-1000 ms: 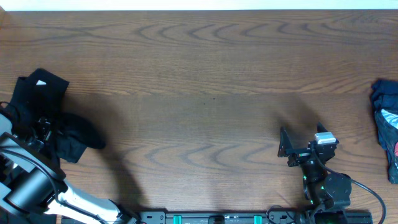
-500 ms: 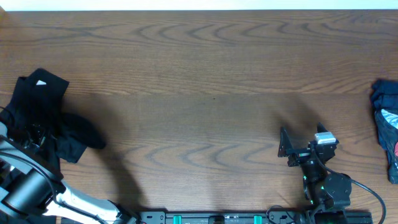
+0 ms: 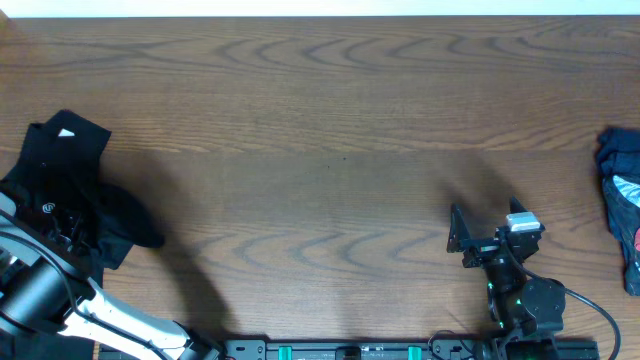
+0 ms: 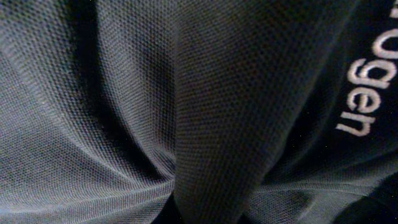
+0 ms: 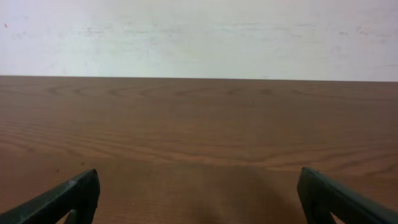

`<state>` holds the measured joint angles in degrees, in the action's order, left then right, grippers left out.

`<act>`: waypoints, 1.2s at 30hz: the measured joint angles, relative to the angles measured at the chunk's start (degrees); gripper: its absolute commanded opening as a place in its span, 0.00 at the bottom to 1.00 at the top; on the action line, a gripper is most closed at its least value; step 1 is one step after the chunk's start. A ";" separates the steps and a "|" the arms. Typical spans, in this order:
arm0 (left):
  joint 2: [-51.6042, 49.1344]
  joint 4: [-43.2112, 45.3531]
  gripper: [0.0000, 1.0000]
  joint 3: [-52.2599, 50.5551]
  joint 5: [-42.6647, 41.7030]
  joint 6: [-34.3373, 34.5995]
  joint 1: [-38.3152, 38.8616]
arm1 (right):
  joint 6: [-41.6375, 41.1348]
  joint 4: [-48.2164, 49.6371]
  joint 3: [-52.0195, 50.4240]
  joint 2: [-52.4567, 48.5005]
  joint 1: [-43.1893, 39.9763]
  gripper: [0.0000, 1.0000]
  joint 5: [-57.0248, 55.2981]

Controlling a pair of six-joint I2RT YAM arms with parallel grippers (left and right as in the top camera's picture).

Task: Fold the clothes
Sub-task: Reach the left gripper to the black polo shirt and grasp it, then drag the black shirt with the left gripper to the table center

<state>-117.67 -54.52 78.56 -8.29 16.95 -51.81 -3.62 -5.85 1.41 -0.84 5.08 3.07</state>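
Note:
The clothes (image 3: pixel 72 175) lie as a crumpled black heap at the table's far left, a white tag (image 3: pixel 66 132) showing near the top. My left gripper (image 3: pixel 62 222) is sunk into the heap's lower part and shut on a fold of it. Black mesh fabric (image 4: pixel 205 124) fills the left wrist view, bunching toward the bottom edge, with white logo lettering (image 4: pixel 367 81) at the right; the fingers are hidden there. My right gripper (image 3: pixel 485 225) rests near the front right of the table, open, nothing between its fingers (image 5: pixel 68 196).
A dark blue bundle (image 3: pixel 622 205) with grey-white and red patches lies at the table's right edge. Bare wood table (image 3: pixel 330 150) stretches between the two arms. A pale wall (image 5: pixel 199 31) rises behind the far edge.
My left gripper has shut on the black fabric, and the heap's lower part has shifted slightly around it. The right arm has not moved.

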 measured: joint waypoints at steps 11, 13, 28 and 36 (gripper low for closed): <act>0.94 0.13 0.06 0.02 -3.82 0.85 4.35 | 0.00 0.00 0.00 0.00 0.00 0.99 0.00; 2.67 0.07 0.06 0.33 -3.76 1.03 7.87 | 0.00 0.00 0.00 0.00 0.00 0.99 0.00; 15.65 0.59 0.06 7.50 -4.92 1.25 44.35 | 0.00 0.00 0.00 0.00 0.00 0.99 0.00; 15.65 3.58 0.06 7.50 -4.92 1.27 64.65 | 0.00 0.00 0.00 0.00 0.00 0.99 0.00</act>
<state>-102.02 -50.94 86.06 -13.21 18.22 12.84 -3.62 -5.85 1.41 -0.84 5.08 3.07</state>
